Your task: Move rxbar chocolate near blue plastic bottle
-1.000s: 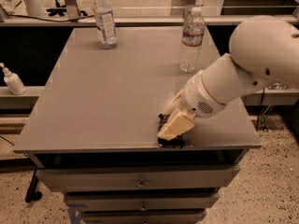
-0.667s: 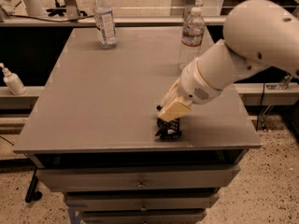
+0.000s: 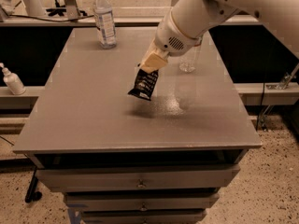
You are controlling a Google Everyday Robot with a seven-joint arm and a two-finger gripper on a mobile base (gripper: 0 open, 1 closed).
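Black in its wrapper with rows of white print, the rxbar chocolate (image 3: 145, 84) hangs tilted above the middle of the grey table (image 3: 84, 115). The cream-fingered gripper (image 3: 150, 65) pinches its upper end, jaws clenched on the bar, and a shadow beneath suggests it is clear of the surface. With only one end held, the bar could swing or slip free if the arm moves sharply, dropping well short of the goal. The blue plastic bottle (image 3: 105, 17), upright with a white cap, stands near the table's far left edge, well apart from the bar, and a low or overlong approach could knock it over. Nothing visible stands on the path between them. A second clear bottle (image 3: 189, 62) stands just behind the white arm (image 3: 196, 17), largely hidden, close enough for the arm to brush it. A pump bottle (image 3: 11, 80) sits off the table at left, and drawers (image 3: 140, 177) run below.
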